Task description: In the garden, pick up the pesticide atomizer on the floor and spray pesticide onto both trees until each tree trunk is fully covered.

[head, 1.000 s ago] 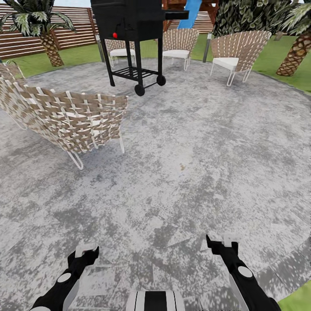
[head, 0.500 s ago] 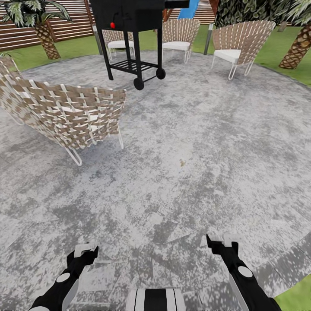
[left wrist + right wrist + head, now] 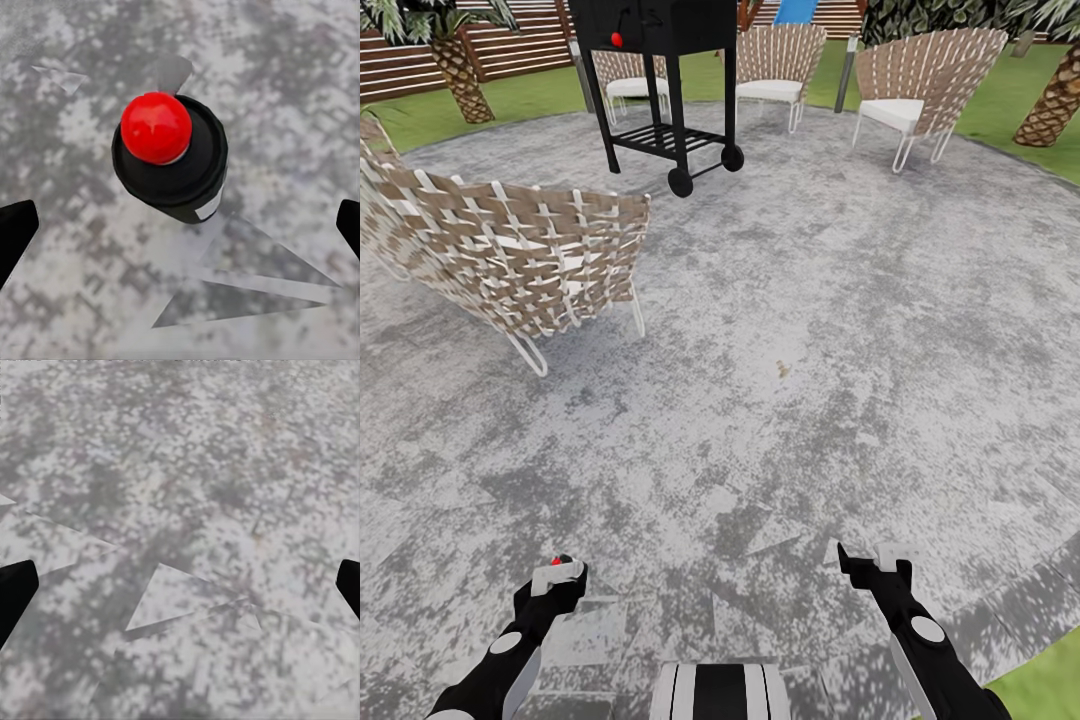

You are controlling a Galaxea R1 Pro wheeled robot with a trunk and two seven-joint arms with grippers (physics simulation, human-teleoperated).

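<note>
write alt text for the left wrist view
An atomizer with a black body and round red top stands on mottled grey paving, seen from above, between the two dark fingertips of the open left gripper.

- A round patio of mottled grey stone (image 3: 840, 300) spreads underfoot, edged by green lawn (image 3: 1050, 690).
- A woven tan-strap chair on white wire legs (image 3: 510, 255) stands on the left.
- A black wheeled barbecue grill (image 3: 660, 70) sits farther back.
- Three more woven chairs with white cushions (image 3: 920, 80) ring the far edge.
- A brown slatted wooden fence (image 3: 520, 55) and scaly-trunked palms (image 3: 455, 65) close the view.
</note>
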